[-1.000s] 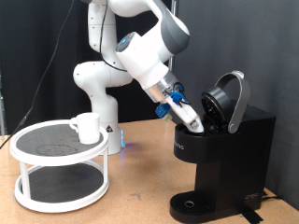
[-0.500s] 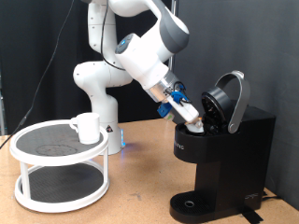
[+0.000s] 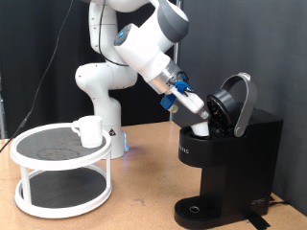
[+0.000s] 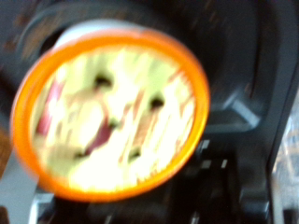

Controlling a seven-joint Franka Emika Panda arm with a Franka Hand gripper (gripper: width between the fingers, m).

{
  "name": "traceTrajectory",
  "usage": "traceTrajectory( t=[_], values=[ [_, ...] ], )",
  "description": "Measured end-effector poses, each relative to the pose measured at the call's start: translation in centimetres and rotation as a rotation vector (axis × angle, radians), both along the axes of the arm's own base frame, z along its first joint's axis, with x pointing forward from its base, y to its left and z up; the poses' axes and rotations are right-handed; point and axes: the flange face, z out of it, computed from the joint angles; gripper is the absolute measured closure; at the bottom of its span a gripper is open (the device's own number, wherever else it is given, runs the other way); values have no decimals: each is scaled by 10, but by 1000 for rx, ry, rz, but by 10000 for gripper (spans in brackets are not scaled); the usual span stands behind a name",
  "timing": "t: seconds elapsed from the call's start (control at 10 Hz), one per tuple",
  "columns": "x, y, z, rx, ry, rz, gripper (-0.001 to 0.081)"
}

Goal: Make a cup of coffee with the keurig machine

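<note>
The keurig machine point(image 3: 230, 153) stands at the exterior view's right, black, with its lid point(image 3: 237, 101) hinged up. My gripper point(image 3: 197, 115) reaches down toward the opened top and is open above a small white pod point(image 3: 200, 125) at the mouth of the brew chamber. In the wrist view the pod's round top point(image 4: 112, 117), pale with an orange rim, fills most of the blurred picture, with the machine's dark parts point(image 4: 248, 112) behind it. The cup point(image 3: 89, 131), a white mug, stands on the upper shelf of a white round stand point(image 3: 59, 172) at the exterior view's left.
The arm's white base point(image 3: 101, 91) stands behind the stand on the wooden table point(image 3: 144, 196). The machine's round drip base point(image 3: 197, 209) sits low at its front. A black curtain hangs behind.
The arm's wrist has risen and tilted steeper over the machine, while the fingertips rose off the pod, which stayed at the opened chamber. The mug and stand have not moved.
</note>
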Motion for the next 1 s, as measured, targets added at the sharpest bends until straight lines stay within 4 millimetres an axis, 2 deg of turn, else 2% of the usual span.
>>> traceTrajectory(
  t=[0.4, 1.0],
  values=[
    [-6, 5, -25, -93, 6, -28, 72],
    [-6, 5, -37, -58, -20, -79, 72]
  ],
)
